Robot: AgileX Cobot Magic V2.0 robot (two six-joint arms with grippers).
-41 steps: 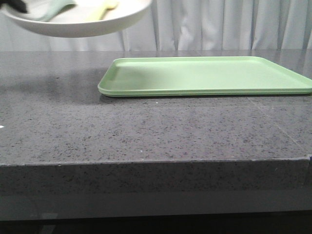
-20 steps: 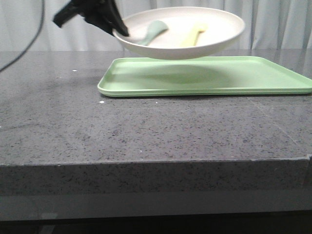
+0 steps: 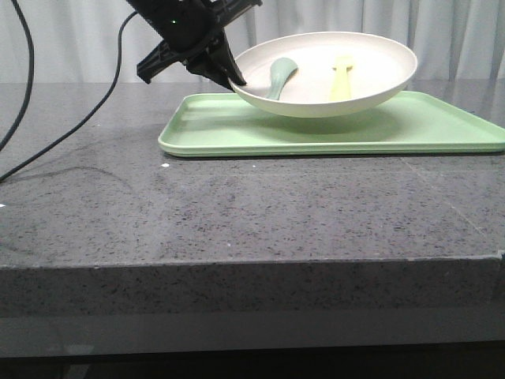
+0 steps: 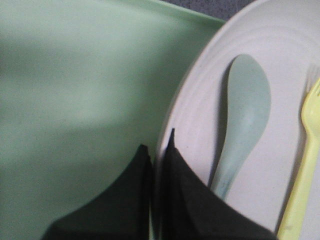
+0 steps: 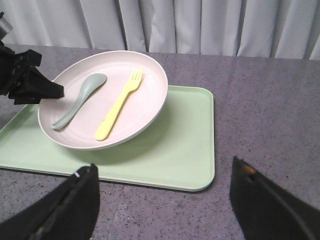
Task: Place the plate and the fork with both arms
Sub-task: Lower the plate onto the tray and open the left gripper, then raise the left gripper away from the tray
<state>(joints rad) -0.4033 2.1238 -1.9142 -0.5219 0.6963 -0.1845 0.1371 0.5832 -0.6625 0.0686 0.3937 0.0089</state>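
The cream-white plate (image 3: 371, 67) is tilted over the light-green tray (image 3: 221, 130); I cannot tell whether its underside touches the tray. My left gripper (image 3: 230, 77) is shut on the plate's left rim, one finger inside and one outside, as the left wrist view shows (image 4: 159, 150). The pale-yellow fork (image 3: 341, 79) lies inside the plate (image 5: 145, 85), right of a teal spoon (image 3: 280, 75). My right gripper (image 5: 164, 165) is open and holds nothing; it hangs high in front of the tray, short of the plate. The fork (image 5: 120, 107) points away from it.
The tray (image 5: 185, 150) lies on a grey speckled counter (image 3: 237, 213) with a front edge near the camera. Black cables (image 3: 71, 130) trail from the left arm down onto the counter's left side. White curtains (image 5: 200, 25) hang behind.
The left gripper has carried the plate, with fork and spoon in it, from the upper left rightward and down to the tray.
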